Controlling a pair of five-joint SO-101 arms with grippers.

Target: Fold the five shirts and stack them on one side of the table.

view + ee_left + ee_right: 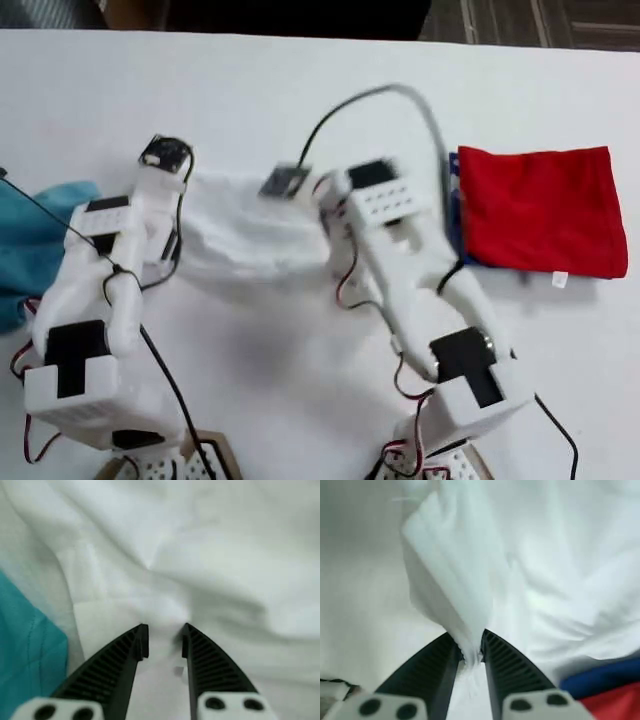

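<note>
White shirt [245, 238] ×1 — pinched: right tool [470, 652] | red shirt [540, 205] ×1

Plain white shirt [245, 235] on a white table [300, 400]. Plain red shirt [540, 210] over a blue shirt [453, 195]. Plain teal shirt [40, 240]. White arms [100, 290] with black blocks. The left end effector [165, 640] and right end effector [471, 652] are black and ribbed.

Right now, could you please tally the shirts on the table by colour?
white shirt: 1
red shirt: 1
blue shirt: 1, an edge showing under the red shirt
teal shirt: 1
Total: 4 in view
</note>
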